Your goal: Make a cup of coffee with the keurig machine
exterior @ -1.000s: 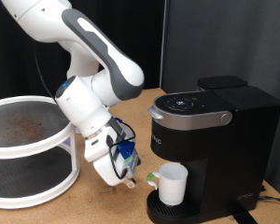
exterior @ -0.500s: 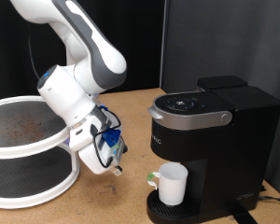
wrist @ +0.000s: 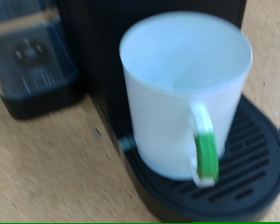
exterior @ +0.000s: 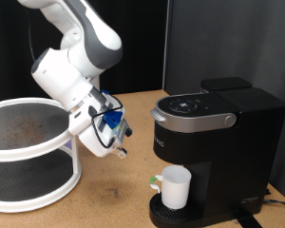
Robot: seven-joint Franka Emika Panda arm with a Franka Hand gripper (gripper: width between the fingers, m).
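Dark backdrop behind a tan wooden table

A black curtain (exterior: 185,43) hangs in folds across the back of the exterior view. The table (exterior: 114,195) has a light brown, cork-like surface, evenly lit. At the exterior view's left stands a white two-tier round rack (exterior: 28,157) with dark mesh shelves.

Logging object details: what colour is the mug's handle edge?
Green along the handle's outer edge; the mug is otherwise white. Wrist view shows it best.

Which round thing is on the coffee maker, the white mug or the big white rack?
The white mug, sitting on the coffee maker's drip tray; the rack stands apart.
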